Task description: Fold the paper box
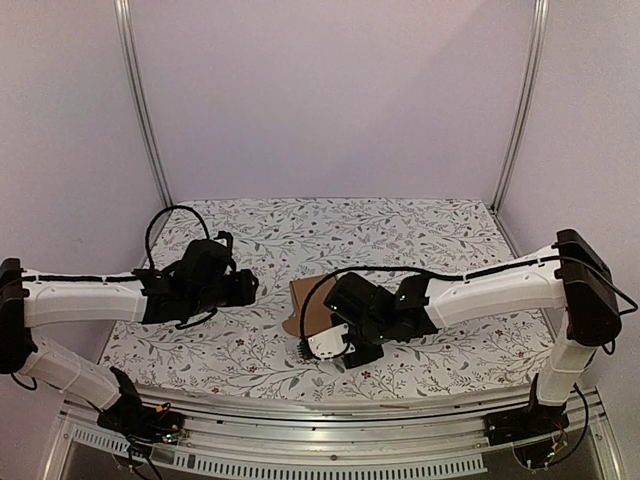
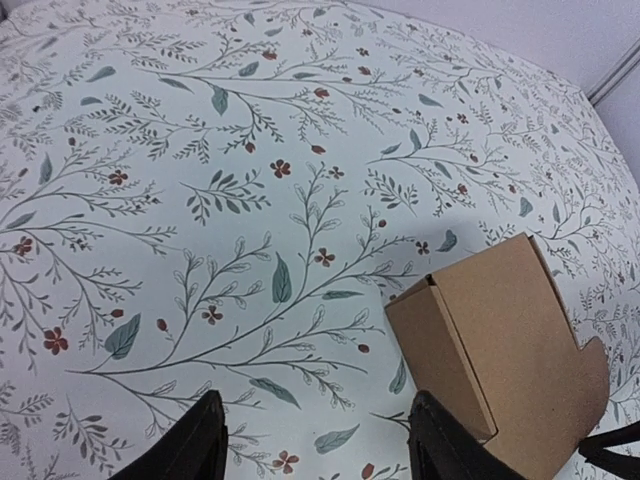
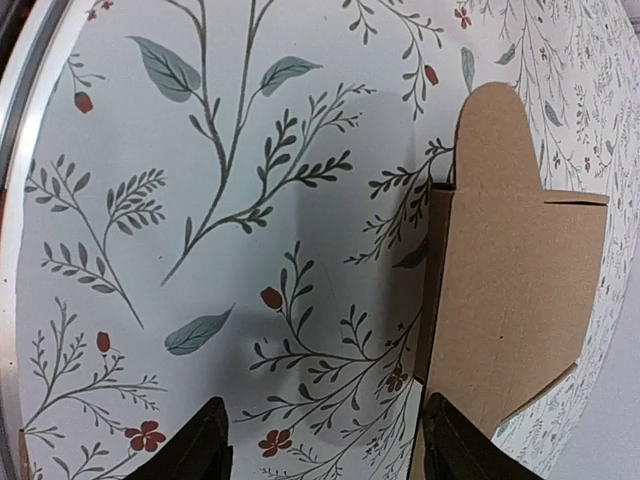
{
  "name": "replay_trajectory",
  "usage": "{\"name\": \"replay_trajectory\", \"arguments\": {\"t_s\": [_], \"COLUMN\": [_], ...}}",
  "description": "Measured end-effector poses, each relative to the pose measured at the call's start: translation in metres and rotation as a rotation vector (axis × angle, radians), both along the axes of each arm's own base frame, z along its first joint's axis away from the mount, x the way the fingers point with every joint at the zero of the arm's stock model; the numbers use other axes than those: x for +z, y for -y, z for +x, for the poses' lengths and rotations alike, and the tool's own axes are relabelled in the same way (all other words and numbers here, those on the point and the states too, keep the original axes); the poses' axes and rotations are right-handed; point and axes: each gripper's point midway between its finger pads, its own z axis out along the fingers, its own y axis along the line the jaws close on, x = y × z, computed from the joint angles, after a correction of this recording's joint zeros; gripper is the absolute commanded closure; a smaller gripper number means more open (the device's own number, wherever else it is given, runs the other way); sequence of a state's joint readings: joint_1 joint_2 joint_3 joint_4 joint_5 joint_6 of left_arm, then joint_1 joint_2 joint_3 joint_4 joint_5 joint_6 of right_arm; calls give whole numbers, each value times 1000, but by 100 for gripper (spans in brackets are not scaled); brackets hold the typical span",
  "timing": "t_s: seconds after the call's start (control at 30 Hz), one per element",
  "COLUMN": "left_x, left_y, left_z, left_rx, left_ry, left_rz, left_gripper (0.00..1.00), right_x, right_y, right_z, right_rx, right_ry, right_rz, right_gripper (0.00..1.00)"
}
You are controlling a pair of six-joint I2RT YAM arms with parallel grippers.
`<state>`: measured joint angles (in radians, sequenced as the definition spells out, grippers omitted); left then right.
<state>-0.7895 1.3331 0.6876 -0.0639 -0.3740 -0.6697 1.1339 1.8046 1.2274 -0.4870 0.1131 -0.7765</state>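
The paper box (image 1: 303, 303) is plain brown cardboard and lies low on the floral cloth, half hidden under my right arm in the top view. In the left wrist view the box (image 2: 512, 335) shows a raised side panel and a rounded tab. My left gripper (image 2: 320, 455) is open over bare cloth, its right finger (image 2: 450, 450) close beside the box's near corner. The right wrist view shows the box (image 3: 515, 270) with a rounded flap pointing up-frame. My right gripper (image 3: 325, 450) is open, and its right finger (image 3: 455, 450) is at the box's left edge.
A flower-and-leaf patterned cloth (image 1: 400, 225) covers the table. A metal rail (image 1: 330, 410) runs along the near edge and also shows at the left of the right wrist view. Upright frame posts (image 1: 143, 100) stand at the back corners before pale walls.
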Motion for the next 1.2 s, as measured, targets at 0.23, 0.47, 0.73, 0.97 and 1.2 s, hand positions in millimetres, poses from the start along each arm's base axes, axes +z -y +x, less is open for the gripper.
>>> {"name": "replay_trajectory", "arguments": {"t_s": [0.23, 0.47, 0.73, 0.97, 1.2], "left_x": [14, 7, 3, -4, -3], "left_y": [-29, -38, -38, -35, -34], "left_z": [-8, -13, -14, -14, -14], "left_rx": [71, 91, 92, 83, 73], "left_ry": [42, 34, 25, 8, 11], "left_rz": [-26, -31, -32, -26, -23], "left_gripper": [38, 38, 38, 38, 38], "right_x": [-2, 0, 11, 30, 52], "right_y": [-15, -21, -26, -32, -33], "right_z": [22, 40, 43, 39, 34], "right_rx": [-32, -96, -117, -99, -86], "right_ry": [387, 512, 543, 484, 375], "right_rz": [-13, -17, 3, -5, 4], "right_gripper": [45, 86, 96, 96, 96]}}
